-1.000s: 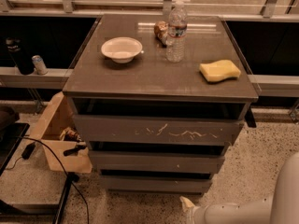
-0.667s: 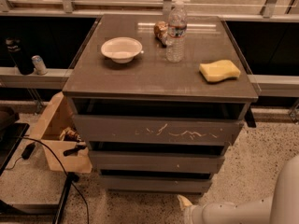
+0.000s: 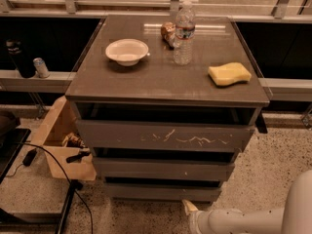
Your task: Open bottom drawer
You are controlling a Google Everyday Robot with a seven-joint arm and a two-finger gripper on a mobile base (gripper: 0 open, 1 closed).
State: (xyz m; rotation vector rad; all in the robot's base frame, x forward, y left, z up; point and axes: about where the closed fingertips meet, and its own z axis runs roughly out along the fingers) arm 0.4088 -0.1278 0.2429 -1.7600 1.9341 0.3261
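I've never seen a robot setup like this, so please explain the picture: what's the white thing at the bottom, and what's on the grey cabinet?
It is one camera view, looking down at a grey cabinet with three drawers. The white shape at lower right is the robot's arm; its hand is low near the floor, in front of the bottom drawer, the slimmest one, which it should open. Nothing shows in the hand. On top of the cabinet stand a white bowl, a water bottle and a yellow sponge, with a small brown item behind the bottle.
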